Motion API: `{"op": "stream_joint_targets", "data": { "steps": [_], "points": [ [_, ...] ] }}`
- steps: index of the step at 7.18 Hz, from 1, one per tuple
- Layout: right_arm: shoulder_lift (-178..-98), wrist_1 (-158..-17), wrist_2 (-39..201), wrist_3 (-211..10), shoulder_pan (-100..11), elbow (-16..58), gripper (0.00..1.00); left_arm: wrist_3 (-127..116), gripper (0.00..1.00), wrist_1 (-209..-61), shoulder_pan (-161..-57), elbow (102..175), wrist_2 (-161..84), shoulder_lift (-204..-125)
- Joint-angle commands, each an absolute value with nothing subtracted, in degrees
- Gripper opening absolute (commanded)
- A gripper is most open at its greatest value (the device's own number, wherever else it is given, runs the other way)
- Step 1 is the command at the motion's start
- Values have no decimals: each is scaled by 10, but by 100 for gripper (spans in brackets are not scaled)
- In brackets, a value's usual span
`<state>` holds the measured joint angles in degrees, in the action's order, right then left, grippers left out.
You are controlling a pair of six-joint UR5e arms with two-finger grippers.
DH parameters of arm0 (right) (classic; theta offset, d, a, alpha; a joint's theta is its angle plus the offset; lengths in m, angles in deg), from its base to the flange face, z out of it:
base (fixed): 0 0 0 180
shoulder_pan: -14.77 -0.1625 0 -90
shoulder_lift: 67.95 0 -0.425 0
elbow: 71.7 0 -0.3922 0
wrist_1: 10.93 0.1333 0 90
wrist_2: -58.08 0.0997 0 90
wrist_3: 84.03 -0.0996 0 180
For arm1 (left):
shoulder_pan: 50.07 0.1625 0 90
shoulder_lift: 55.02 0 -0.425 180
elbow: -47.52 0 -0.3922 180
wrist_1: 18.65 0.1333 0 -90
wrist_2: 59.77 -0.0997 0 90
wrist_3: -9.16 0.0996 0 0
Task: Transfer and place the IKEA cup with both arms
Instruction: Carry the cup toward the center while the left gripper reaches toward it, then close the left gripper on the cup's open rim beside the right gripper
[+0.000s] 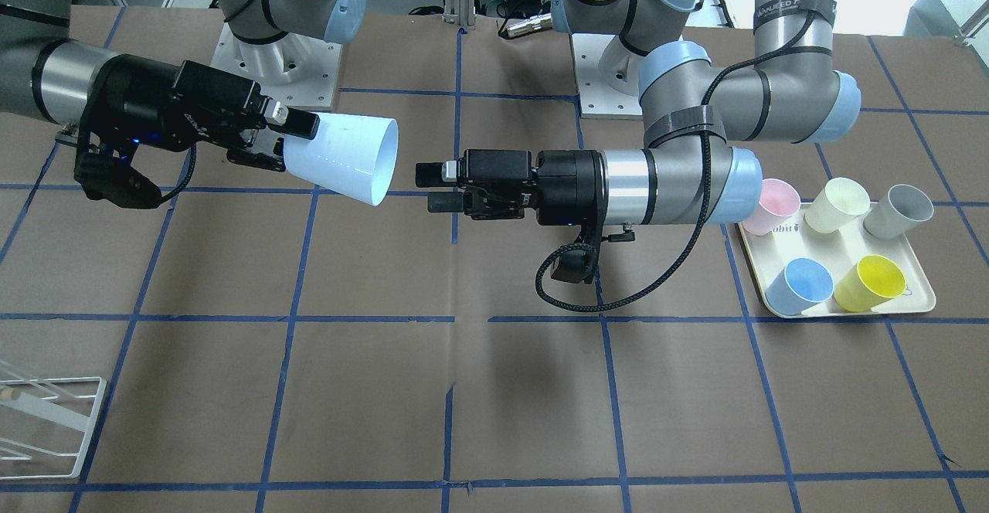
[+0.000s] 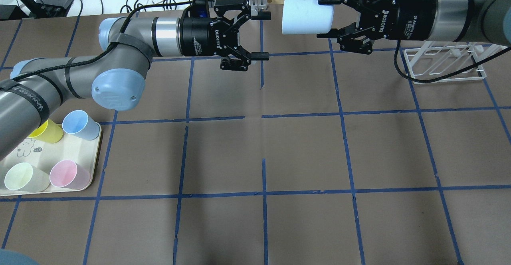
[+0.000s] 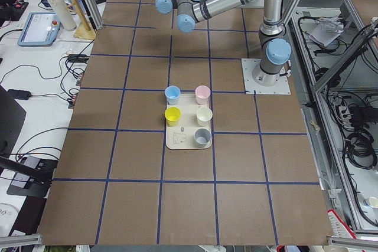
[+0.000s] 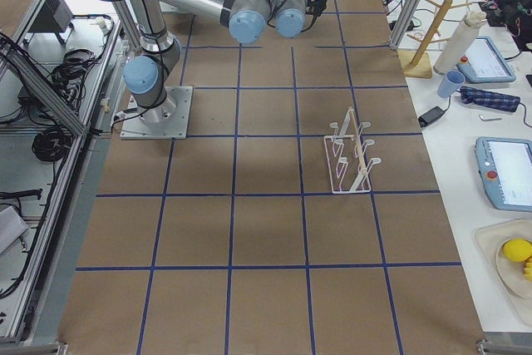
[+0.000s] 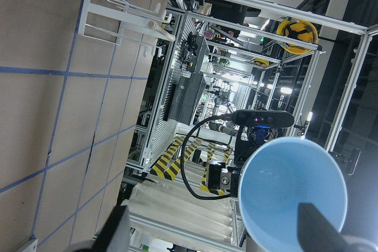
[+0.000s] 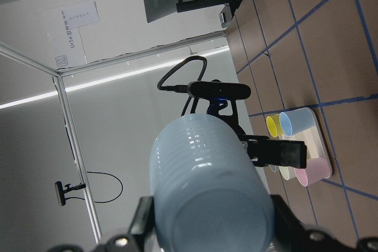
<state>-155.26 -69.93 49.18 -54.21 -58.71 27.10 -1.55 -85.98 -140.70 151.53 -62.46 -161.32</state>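
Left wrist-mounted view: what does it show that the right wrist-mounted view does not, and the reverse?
Only the left wrist view shows the open mouth of the pale blue cup, with its blue inside, and the white wire rack standing on the table. Only the right wrist view shows the cup's closed bottom and the tray with other cups on it. Both show the same cup and the brown table with blue lines.

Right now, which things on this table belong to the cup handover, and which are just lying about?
In the job: IKEA cup, held sideways in the right gripper, jaws shut near its base; left gripper, jaws open, facing the cup's mouth.

Lying about: tray with pink cup, cream cup, grey cup, blue cup and yellow cup; white wire rack.
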Motion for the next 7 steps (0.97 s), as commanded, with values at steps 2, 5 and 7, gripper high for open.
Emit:
{"op": "stream_joint_targets", "data": {
  "steps": [2,5,7],
  "points": [
    [-1554,-699,496,-546,-602,268,0,-59,71,-789,-1456,1531,-576,-1621],
    [-1552,-699,490,-545,-603,267,0,-95,72,-773,-1458,1529,-550,-1617],
    [-1554,-696,490,-547,-602,266,0,-92,60,-769,-1450,1521,-555,-1621]
  ]
}}
